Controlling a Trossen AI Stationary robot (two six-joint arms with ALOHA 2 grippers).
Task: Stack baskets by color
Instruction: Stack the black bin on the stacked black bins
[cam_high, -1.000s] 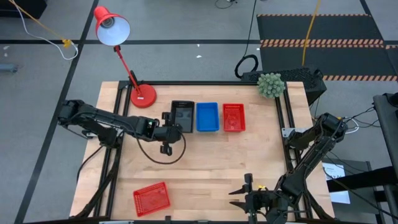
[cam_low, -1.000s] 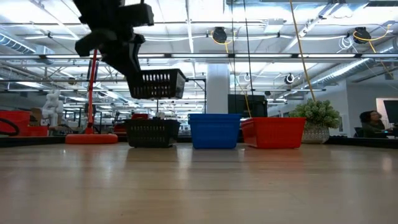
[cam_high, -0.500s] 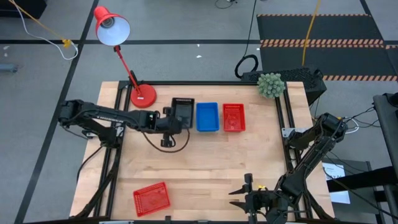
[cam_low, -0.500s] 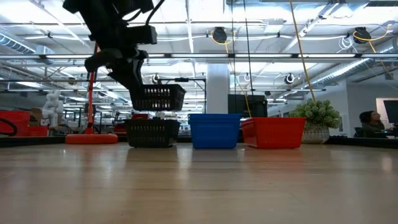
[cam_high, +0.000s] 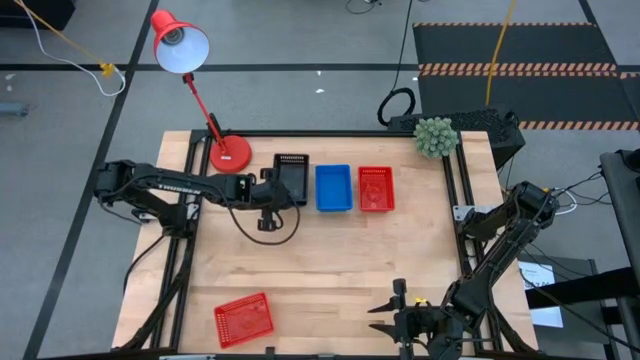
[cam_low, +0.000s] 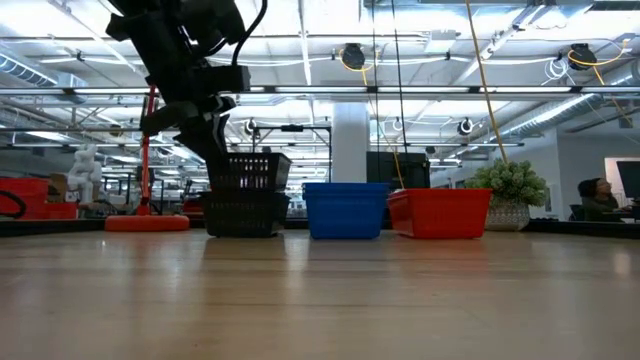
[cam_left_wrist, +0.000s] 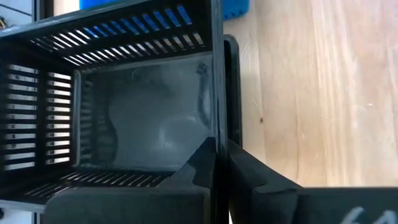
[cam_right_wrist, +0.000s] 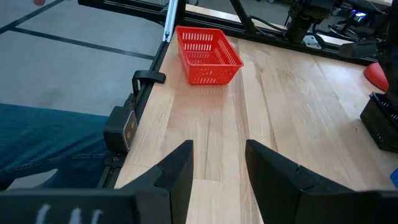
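My left gripper (cam_high: 272, 190) is shut on a black basket (cam_low: 248, 170), which it holds directly over another black basket (cam_low: 245, 212) standing on the table. The held basket's bottom is level with the lower one's rim; whether they touch, I cannot tell. A blue basket (cam_high: 333, 187) and a red basket (cam_high: 376, 188) stand in a row to the right. Another red basket (cam_high: 243, 319) sits near the front left corner. My right gripper (cam_high: 378, 317) waits open near the front edge, with nothing between its fingers. My left gripper pinches the held basket's near short wall (cam_left_wrist: 217, 134), at that wall's left end, with one finger inside the basket and one outside. The fingers slant down from the table's left and lie along the wall. The basket sits nearly level, open side up.
A red desk lamp's base (cam_high: 230, 153) stands just left of the black baskets. A potted plant (cam_high: 434, 136) is at the far right corner. Bare wood lies across the table's middle (cam_high: 340, 260).
My left gripper, still shut on the black basket, has moved toward the table's far edge and down. The basket has dropped from well above the standing black basket to right at its rim, staying open side up.
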